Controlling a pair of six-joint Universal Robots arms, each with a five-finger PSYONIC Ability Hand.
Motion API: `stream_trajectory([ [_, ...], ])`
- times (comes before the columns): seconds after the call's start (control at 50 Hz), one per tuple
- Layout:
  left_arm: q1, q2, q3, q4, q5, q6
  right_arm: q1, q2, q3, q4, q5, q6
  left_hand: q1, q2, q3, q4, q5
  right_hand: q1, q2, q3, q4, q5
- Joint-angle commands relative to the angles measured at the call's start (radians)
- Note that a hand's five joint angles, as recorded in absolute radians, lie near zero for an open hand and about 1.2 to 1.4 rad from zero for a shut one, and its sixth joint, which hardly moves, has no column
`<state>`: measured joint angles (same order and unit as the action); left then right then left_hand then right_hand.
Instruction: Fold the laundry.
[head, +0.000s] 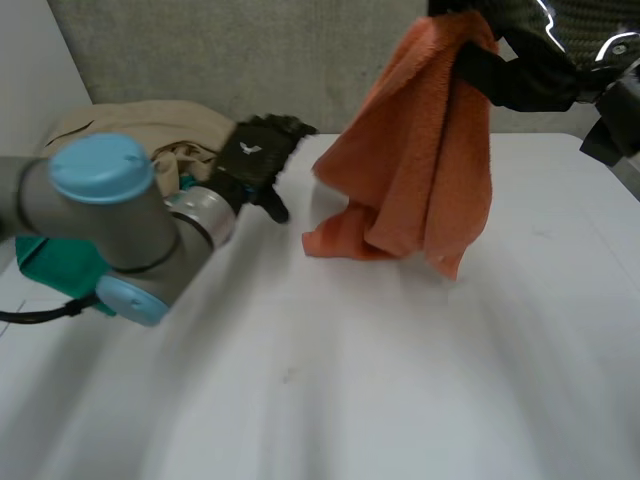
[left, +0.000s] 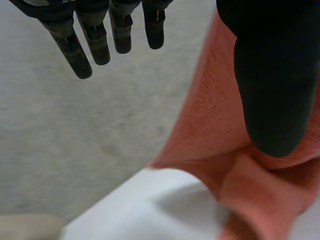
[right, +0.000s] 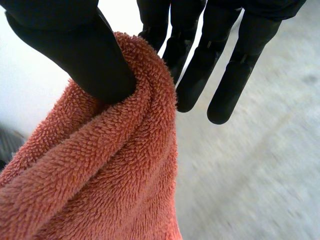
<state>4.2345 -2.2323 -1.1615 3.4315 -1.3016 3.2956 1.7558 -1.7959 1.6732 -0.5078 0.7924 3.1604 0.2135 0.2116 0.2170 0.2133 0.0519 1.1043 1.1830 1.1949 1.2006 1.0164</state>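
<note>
An orange terry towel (head: 420, 150) hangs bunched from my right hand (head: 510, 70), high above the far side of the white table (head: 350, 380). Its lower end rests crumpled on the tabletop. In the right wrist view the thumb (right: 75, 50) pinches a gathered fold of the towel (right: 100, 165) against the fingers (right: 220, 65). My left hand (head: 255, 160) hovers just left of the towel, open, with nothing in it. In the left wrist view its fingers (left: 70, 47) are straight and spread away from the thumb (left: 272, 85), with the towel (left: 215, 130) hanging just beyond the thumb.
A beige pile of laundry (head: 150, 125) lies at the far left of the table, behind my left forearm. Something teal (head: 55, 265) sits under the left arm near the table's left edge. A grey wall (head: 200, 50) stands behind the table.
</note>
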Motion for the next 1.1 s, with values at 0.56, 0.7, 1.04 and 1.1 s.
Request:
stream_trajectory([
  [0.56,0.182,0.373,-0.276,-0.061,0.103,0.193,-0.079,0.497,-0.233,0.514,0.313,-0.479,1.183,1.185,1.179,1.183,1.170,0.292,0.213,0.201,0.196,0.205],
  [0.7,0.202,0.313,-0.339,-0.176,0.099,0.251,-0.006,0.602,-0.266,0.595,0.471,-0.585,1.183,1.185,1.179,1.183,1.170,0.292,0.213,0.201,0.196,0.205],
  [1.04,0.156,0.091,0.193,-0.016,-0.077,0.322,0.060,0.784,-0.581,-0.025,0.708,-0.496,1.183,1.185,1.179,1.183,1.170,0.292,0.213,0.201,0.196,0.205],
  [1.1,0.148,0.129,0.227,0.131,-0.117,0.260,0.048,0.764,-0.573,-0.285,0.719,-0.418,1.183,1.185,1.179,1.183,1.170,0.292,0.213,0.201,0.196,0.205],
])
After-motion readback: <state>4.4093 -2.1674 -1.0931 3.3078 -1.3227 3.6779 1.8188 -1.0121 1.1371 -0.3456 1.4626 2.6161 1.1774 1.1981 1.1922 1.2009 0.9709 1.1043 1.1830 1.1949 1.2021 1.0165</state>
